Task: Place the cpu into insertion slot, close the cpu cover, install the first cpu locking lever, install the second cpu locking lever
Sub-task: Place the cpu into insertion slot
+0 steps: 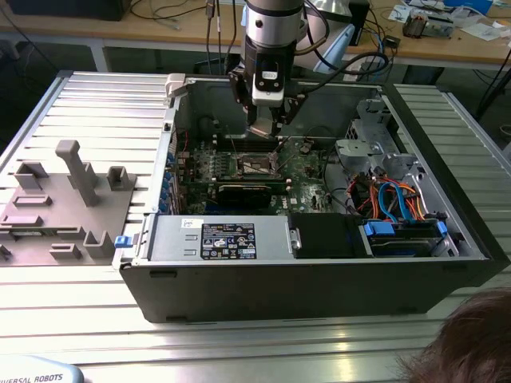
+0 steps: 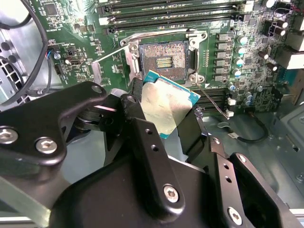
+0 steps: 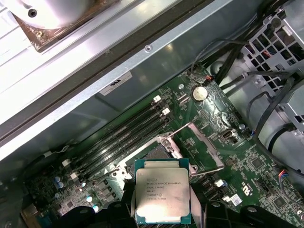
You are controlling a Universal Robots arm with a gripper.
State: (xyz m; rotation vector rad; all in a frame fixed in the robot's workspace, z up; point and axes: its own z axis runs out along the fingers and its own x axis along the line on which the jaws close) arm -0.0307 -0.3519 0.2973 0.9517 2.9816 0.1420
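Note:
The cpu [image 2: 166,102], a small square chip with a silver-grey top and a green edge, is held between my gripper's [image 2: 164,108] black fingers in both wrist views. It hangs a little above the green board, beside the insertion slot [image 2: 164,59]. The slot lies bare, with a dark gold-tinged centre and a shiny rim. In the first wrist view the cpu [image 3: 163,197] sits just short of the slot [image 3: 154,154], and the cpu cover [image 3: 208,144] stands swung up from the slot. In the exterior view my gripper [image 1: 263,129] hovers over the socket area [image 1: 257,165] inside the open computer case.
Two thin locking levers [image 2: 211,102] [image 3: 102,176] stick out unlatched beside the socket. Long memory slots [image 3: 123,137] run along it. A long black card [image 1: 251,191], a drive cage with cables [image 1: 383,191] and the case walls hem the board in. A grey fixture [image 1: 68,199] lies outside; a person's head [image 1: 467,343] shows nearby.

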